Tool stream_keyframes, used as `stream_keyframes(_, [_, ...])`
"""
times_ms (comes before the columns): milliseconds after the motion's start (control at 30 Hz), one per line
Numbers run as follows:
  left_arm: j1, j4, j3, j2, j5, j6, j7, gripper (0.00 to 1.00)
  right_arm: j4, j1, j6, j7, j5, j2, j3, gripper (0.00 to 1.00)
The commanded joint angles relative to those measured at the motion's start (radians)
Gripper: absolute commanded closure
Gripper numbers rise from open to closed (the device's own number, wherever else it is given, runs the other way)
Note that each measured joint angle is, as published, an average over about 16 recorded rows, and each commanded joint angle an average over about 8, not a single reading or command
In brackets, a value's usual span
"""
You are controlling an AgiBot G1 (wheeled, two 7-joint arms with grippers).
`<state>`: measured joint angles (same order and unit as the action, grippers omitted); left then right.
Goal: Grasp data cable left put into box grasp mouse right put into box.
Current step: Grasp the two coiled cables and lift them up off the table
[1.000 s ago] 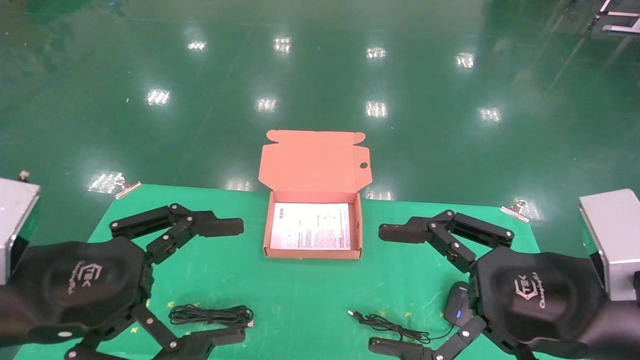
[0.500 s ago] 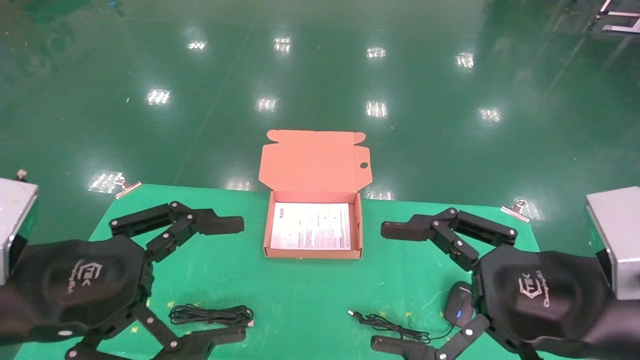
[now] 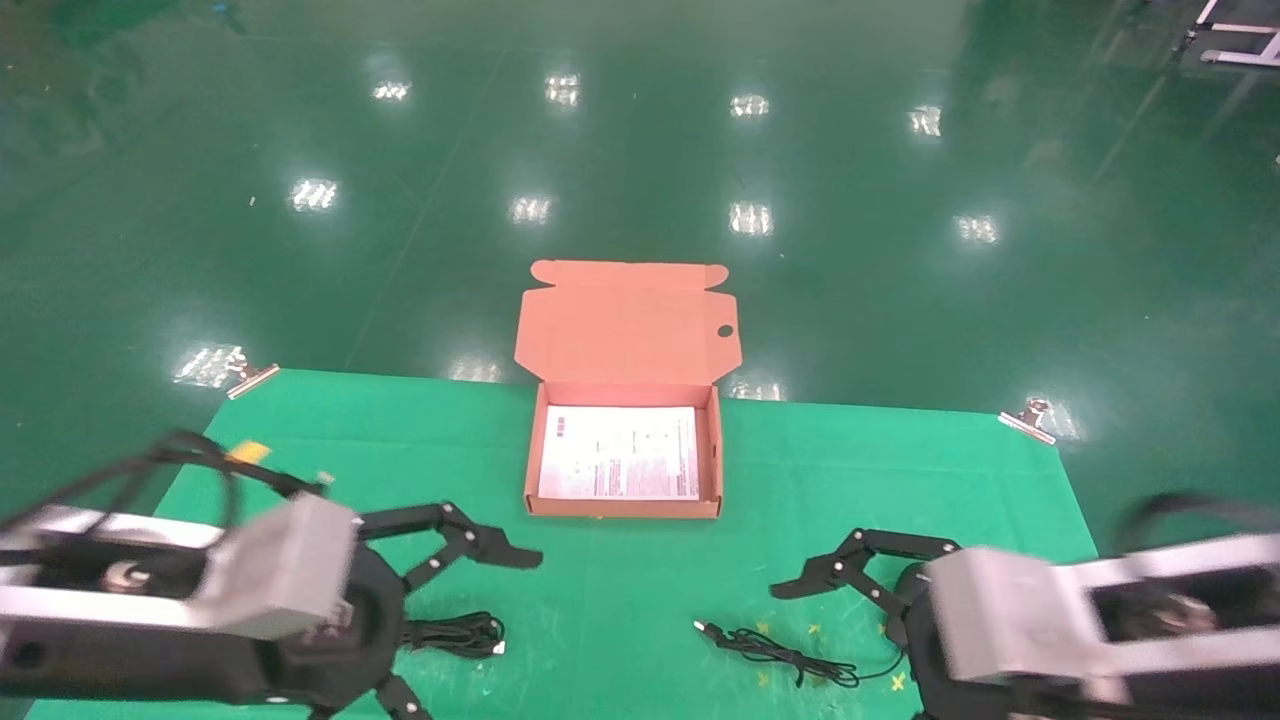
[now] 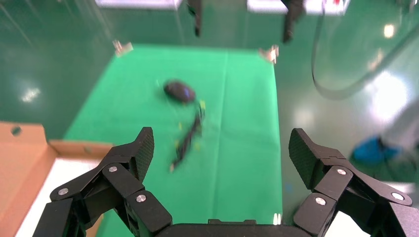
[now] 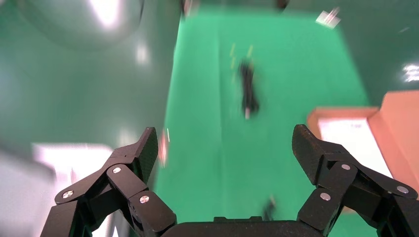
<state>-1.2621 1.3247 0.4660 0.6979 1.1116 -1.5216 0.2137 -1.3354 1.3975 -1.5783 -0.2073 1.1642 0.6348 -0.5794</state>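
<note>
The box (image 3: 530,470) lies open at the table's far middle, lid up, with a white sheet inside. The data cable (image 3: 462,634) lies near the front left, partly behind my left gripper (image 3: 465,630), which is open and empty high above the table. It also shows in the right wrist view (image 5: 248,89). The mouse (image 4: 179,91) shows in the left wrist view and is hidden behind my right arm in the head view. Its cord (image 3: 780,650) trails left to a USB plug (image 3: 703,628). My right gripper (image 3: 800,650) is open and empty high above the table.
The green mat (image 3: 620,590) covers the table, held by clips at the far corners (image 3: 250,378) (image 3: 1030,420). The shiny green floor lies beyond the far edge. The box corner shows in both wrist views (image 4: 20,163) (image 5: 356,133).
Both arms have turned over and dropped towards the table's front. The grippers now point inward, still high, the left over the cable's end and the right in front of the mouse.
</note>
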Motion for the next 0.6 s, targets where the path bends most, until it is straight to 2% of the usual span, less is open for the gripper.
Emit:
stream_keyframes(33, [-0.027, 0.003, 0.025, 0.013, 0.052, -0.009, 0.001, 0.00, -0.008, 0.070, -0.013, 0.007, 0.083, 0.016, -0.063, 0.00])
stream_keyframes(167, [-0.070, 0.002, 0.091, 0.046, 0.173, -0.021, -0.003, 0.00, -0.009, 0.205, -0.015, 0.044, 0.225, 0.070, -0.257, 0.00])
stream_keyframes(333, [-0.129, -0.006, 0.180, 0.094, 0.331, -0.029, -0.003, 0.00, -0.006, 0.324, -0.006, 0.057, 0.354, 0.130, -0.469, 0.00])
stream_keyframes(467, [-0.161, -0.018, 0.245, 0.130, 0.459, -0.018, -0.002, 0.00, -0.006, 0.361, 0.019, 0.047, 0.422, 0.162, -0.566, 0.00])
stream_keyframes(600, [-0.166, -0.042, 0.290, 0.159, 0.570, 0.013, 0.009, 0.00, -0.008, 0.349, 0.067, 0.028, 0.474, 0.176, -0.606, 0.00])
